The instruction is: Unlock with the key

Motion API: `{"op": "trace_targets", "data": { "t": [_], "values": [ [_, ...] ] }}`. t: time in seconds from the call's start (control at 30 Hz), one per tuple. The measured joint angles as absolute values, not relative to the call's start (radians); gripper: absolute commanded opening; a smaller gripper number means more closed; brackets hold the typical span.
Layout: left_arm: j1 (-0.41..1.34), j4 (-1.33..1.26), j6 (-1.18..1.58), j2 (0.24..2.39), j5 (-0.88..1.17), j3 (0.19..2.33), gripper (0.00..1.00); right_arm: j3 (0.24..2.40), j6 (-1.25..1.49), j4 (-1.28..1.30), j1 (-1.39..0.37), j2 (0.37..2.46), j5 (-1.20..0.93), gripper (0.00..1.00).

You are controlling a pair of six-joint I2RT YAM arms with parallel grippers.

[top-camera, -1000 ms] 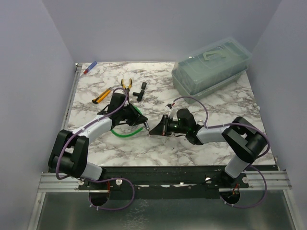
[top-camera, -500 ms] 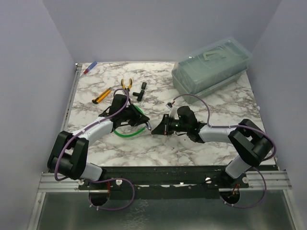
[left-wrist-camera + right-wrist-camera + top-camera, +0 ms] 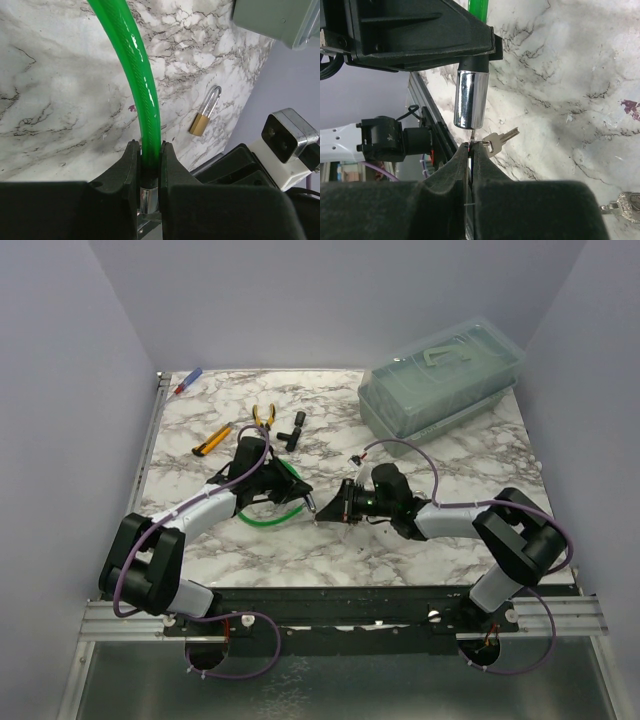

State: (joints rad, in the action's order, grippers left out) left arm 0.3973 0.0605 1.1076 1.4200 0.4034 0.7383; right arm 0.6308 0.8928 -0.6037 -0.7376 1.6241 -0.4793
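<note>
Green cord (image 3: 262,523) loops on the table (image 3: 400,540); left gripper (image 3: 306,500) and right gripper (image 3: 322,512) meet tip to tip; left wrist: left jaws clamp cord above its chrome barrel (image 3: 148,200); right wrist: right jaws seem to pinch key (image 3: 500,138), askew at barrel's mouth; turning remains.

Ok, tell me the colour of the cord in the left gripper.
The cord is bright green, glossy; it shows best in the left wrist view.

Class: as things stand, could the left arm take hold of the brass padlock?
Probably not: the path to the brass padlock looks clear, but the left claw is shut on the green cord.
</note>
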Motion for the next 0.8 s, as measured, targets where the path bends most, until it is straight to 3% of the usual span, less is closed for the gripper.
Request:
{"op": "trace_targets", "data": {
  "t": [0.17,0.4,0.53,0.8],
  "values": [
    [0.421,0.066,1.114,1.416,0.405,0.738,0.00,0.636,0.873,-0.601,-0.738,1.617,-0.497,0.43],
    [0.434,0.070,1.126,1.416,0.416,0.739,0.00,0.636,0.792,-0.501,-0.738,1.503,-0.521,0.67],
    [0.440,0.078,1.126,1.416,0.420,0.739,0.00,0.643,0.749,-0.441,-0.737,1.436,-0.517,0.73],
    [0.444,0.079,1.126,1.416,0.422,0.739,0.00,0.743,0.693,-0.303,-0.737,1.475,-0.479,0.73]
  ]
}}
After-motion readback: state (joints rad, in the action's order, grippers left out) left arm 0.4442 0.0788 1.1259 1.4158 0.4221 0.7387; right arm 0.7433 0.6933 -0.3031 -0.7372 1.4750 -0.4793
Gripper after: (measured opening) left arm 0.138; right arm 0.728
